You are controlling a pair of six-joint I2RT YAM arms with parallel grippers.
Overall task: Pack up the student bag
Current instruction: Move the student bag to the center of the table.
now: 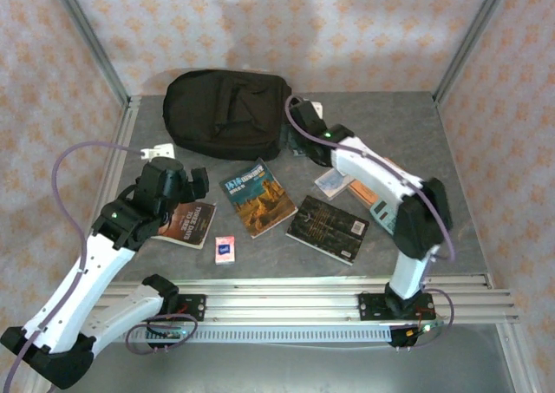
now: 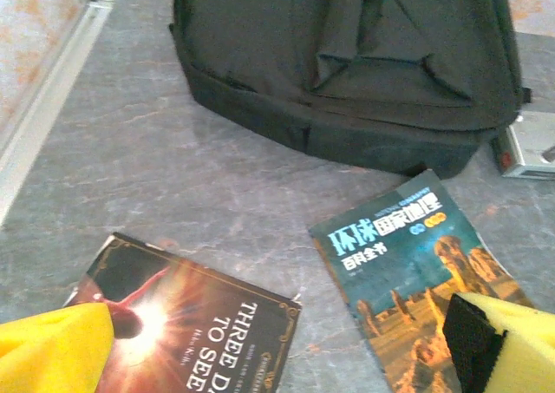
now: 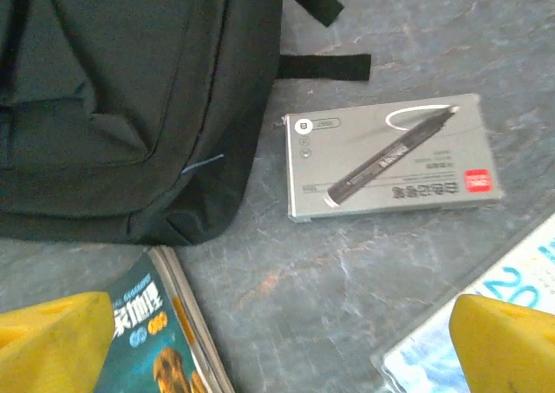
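The student bag (image 1: pixel 227 114) lies flat at the far middle of the grey table (image 1: pixel 451 150), close to the back wall. Its long axis runs left to right. The rounder end points left and the squarer end points right, and the front pocket faces up. From my right wrist camera I see black straps (image 3: pixel 325 63) trailing out from the bag's (image 3: pixel 113 89) right end.

My left gripper (image 1: pixel 178 178) hovers at the near left with its jaws spread wide and nothing held. In its wrist view the yellow pads (image 2: pixel 52 350) sit at the two bottom corners. Below it lies a dark book titled Three Days to See (image 2: pixel 199 324). A blue geography book (image 2: pixel 416 263) lies just right of that, its far corner near the bag's (image 2: pixel 347 55) near edge.

My right gripper (image 1: pixel 305 120) hangs just off the bag's right end, also open wide and empty. Its pads (image 3: pixel 52 341) are far apart in the wrist view. A grey pen box (image 3: pixel 390 159) lies just right of the bag. Nearer me, a black book (image 1: pixel 328 228) and a small card pack (image 1: pixel 225 250) lie on the table.
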